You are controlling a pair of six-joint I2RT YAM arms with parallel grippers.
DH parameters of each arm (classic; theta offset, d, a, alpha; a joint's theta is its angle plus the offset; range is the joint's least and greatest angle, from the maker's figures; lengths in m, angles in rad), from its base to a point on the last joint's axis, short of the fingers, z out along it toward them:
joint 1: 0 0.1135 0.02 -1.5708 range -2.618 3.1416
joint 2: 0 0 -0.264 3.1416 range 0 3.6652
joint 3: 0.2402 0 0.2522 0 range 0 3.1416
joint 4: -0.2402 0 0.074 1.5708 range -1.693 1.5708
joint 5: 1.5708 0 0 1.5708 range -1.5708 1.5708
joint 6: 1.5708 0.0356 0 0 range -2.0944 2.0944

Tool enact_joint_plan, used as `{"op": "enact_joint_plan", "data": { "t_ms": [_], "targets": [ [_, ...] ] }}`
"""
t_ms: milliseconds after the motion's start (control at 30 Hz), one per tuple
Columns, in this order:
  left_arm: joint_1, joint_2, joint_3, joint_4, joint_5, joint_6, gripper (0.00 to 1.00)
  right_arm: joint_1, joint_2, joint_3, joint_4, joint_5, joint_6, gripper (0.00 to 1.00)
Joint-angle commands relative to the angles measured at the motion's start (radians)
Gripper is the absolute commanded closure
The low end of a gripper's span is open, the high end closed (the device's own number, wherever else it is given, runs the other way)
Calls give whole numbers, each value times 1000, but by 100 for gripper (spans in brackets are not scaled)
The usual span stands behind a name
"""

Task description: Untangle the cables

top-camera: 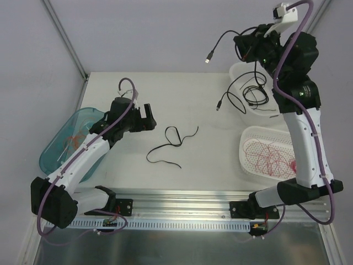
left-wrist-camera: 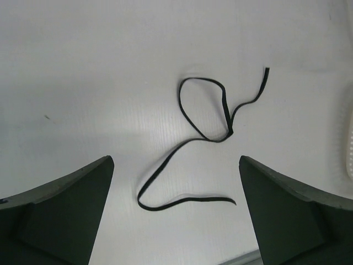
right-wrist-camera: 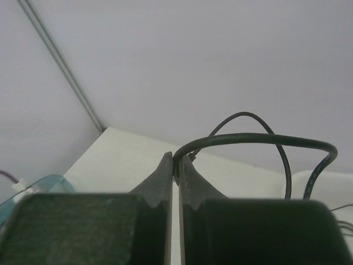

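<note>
My right gripper [top-camera: 241, 45] is raised high over the back right and shut on a black cable [right-wrist-camera: 259, 137], pinched at the fingertips [right-wrist-camera: 176, 160]. From it the tangled black cables [top-camera: 255, 93] hang down in loops into a white bin [top-camera: 236, 72]. One plug end [top-camera: 208, 57] dangles in the air and another [top-camera: 219, 106] hangs near the table. A separate black cable [top-camera: 171, 144] lies loose on the table's middle, with one loop in it [left-wrist-camera: 204, 199]. My left gripper [top-camera: 148, 117] hovers just left of it, open, with nothing between its fingers [left-wrist-camera: 175, 160].
A white perforated basket [top-camera: 248, 144] with thin red wires stands at the front right. A teal bin [top-camera: 52, 154] holding orange wires sits at the left, under my left arm. A metal rail [top-camera: 182, 197] runs along the near edge.
</note>
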Motion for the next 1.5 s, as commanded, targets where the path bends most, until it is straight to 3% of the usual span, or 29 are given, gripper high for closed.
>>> {"op": "enact_joint_plan", "data": {
  "t_ms": [0,200,300,400,767,1167,1233,1267,1300,1400,1467],
  "targets": [
    [29,-53,68,-31,-98,142,1,-64,65,148,15,-18,-67,99],
    [41,-89,25,10,-232,252,1,-204,164,326,125,-102,53,99],
    [41,-105,-44,62,-262,256,1,-267,179,328,211,-153,177,99],
    [41,-94,-78,89,-267,262,1,-304,188,310,239,-171,161,99],
    [43,-88,-86,89,-304,285,1,-503,240,-75,369,-168,174,99],
    [43,-51,-78,89,-282,295,1,-613,309,-431,265,-176,298,98],
    [43,-51,-76,90,-284,300,1,-621,345,-440,181,-165,320,87],
    [43,-50,-76,89,-287,300,1,-624,355,-431,144,-161,318,73],
    [43,-51,-75,90,-287,302,1,-624,366,-416,100,-151,308,46],
    [43,-53,-76,89,-287,300,1,-617,339,-394,12,-121,280,25],
    [43,-56,-75,89,-285,302,1,-608,282,-384,-24,-99,256,17]
  ]
}}
